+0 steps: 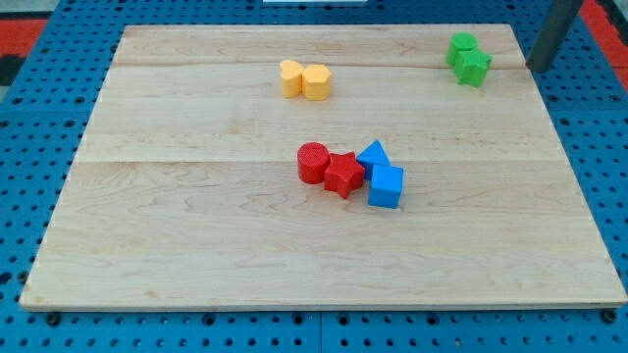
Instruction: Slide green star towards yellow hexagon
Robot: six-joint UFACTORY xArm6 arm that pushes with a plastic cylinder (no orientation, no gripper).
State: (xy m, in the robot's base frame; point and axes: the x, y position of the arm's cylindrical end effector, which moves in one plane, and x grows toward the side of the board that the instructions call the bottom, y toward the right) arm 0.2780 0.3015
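Note:
The green star point(474, 67) lies near the board's top right corner, touching another green block point(461, 45) just above and left of it. The yellow hexagon point(316, 82) sits at the top middle, touching a second yellow block point(291, 76) on its left. My tip point(540, 69) is to the right of the green star, apart from it, at about the board's right edge. The rod slants up to the view's top right.
A cluster lies at the board's middle: a red cylinder point(312, 162), a red star point(343, 175), a blue triangle point(373, 155) and a blue cube point(386, 186), all touching. The wooden board point(196, 245) rests on a blue pegboard.

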